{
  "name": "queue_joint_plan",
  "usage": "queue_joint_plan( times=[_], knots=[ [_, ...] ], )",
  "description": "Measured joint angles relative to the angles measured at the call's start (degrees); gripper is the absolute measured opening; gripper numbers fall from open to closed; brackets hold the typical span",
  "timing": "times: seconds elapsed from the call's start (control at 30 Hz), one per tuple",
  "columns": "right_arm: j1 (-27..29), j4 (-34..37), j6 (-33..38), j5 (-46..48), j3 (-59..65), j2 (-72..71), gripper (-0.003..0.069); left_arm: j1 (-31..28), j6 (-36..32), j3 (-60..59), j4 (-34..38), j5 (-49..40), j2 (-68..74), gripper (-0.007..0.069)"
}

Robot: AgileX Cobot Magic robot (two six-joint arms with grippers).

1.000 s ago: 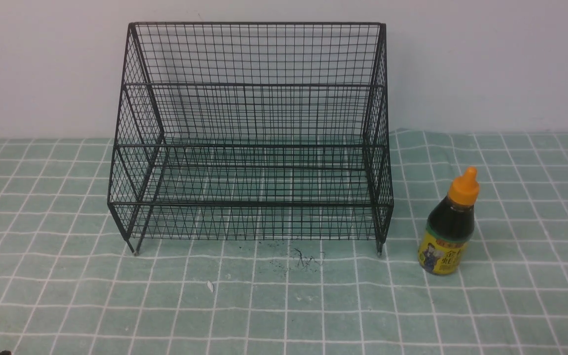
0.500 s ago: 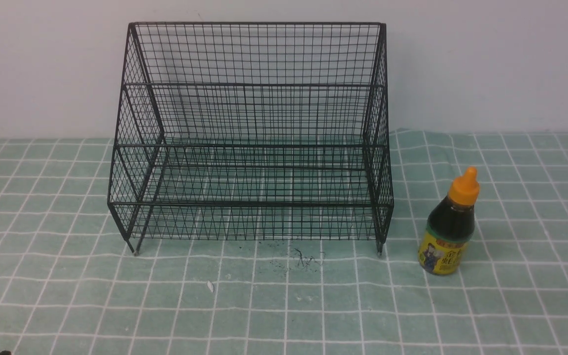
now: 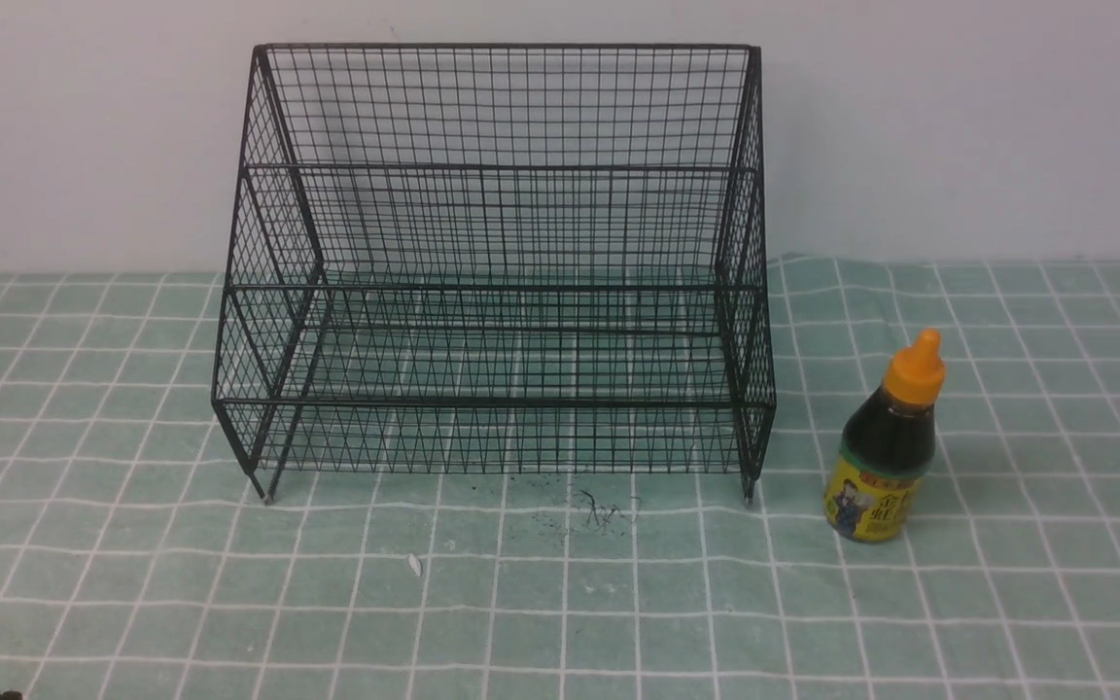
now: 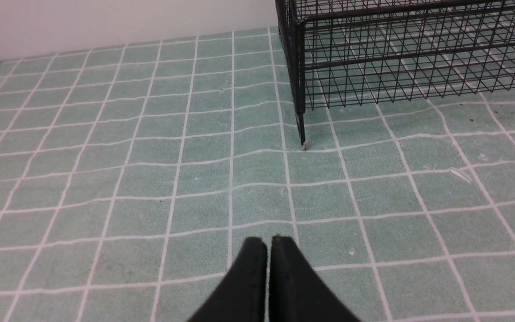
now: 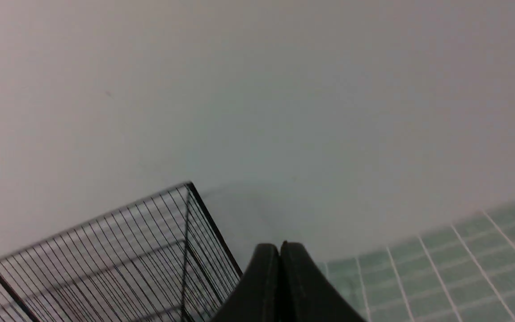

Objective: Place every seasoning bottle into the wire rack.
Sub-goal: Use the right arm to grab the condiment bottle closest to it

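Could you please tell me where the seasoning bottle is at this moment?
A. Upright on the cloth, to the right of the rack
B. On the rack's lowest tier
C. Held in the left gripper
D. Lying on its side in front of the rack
A: the front view shows the seasoning bottle standing upright on the checked cloth, to the right of the wire rack and clear of it.

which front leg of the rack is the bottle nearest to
The wire rack's right front leg: the seasoning bottle stands upright on the cloth right of it, not touching. The left front leg lies across the rack.
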State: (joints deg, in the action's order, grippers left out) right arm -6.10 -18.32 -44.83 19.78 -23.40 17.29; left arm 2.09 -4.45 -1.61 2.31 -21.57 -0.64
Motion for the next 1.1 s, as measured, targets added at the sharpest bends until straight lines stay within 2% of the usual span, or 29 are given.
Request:
queue_joint_plan(
  times=[0.13, 0.17, 0.2, 0.33, 0.57, 0.7, 0.87, 0.97, 1.1],
  knots=[
    [-9.01, 3.06, 11.14, 22.79, -16.5, 18.93, -0.0015, 0.0, 0.0, 0.0, 0.0, 0.0, 0.0, -0.0006],
    [-9.01, 3.36, 11.83, 24.06, -16.5, 18.93, -0.0015, 0.0, 0.0, 0.0, 0.0, 0.0, 0.0, -0.0006],
    [-12.38, 5.47, 17.19, 33.44, -22.58, 26.88, -0.0015, 0.0, 0.0, 0.0, 0.0, 0.0, 0.0, -0.0006],
    [-17.85, 10.82, 27.68, 46.51, -35.22, 45.06, -0.0015, 0.0, 0.0, 0.0, 0.0, 0.0, 0.0, -0.0006],
    [-18.89, 18.88, 38.97, 50.77, -50.46, 63.4, -0.0015, 0.0, 0.0, 0.0, 0.0, 0.0, 0.0, -0.0006],
    [-16.97, 19.29, 40.26, 51.03, -57.16, 68.21, -0.0015, 0.0, 0.0, 0.0, 0.0, 0.0, 0.0, -0.0006],
    [-11.13, 19.24, 40.47, 51.1, -63.13, 73.53, -0.0002, 0.0, 0.0, 0.0, 0.0, 0.0, 0.0, -0.0006],
    [-8.07, 19.86, 40.78, 51.23, -64.0, 76.11, 0.0074, 0.0, 0.0, 0.0, 0.0, 0.0, 0.0, -0.0006],
    [-7.43, 20.66, 41.5, 51.28, -64.06, 78.36, 0.0253, 0.0, 0.0, 0.0, 0.0, 0.0, 0.0, -0.0006]
  ],
)
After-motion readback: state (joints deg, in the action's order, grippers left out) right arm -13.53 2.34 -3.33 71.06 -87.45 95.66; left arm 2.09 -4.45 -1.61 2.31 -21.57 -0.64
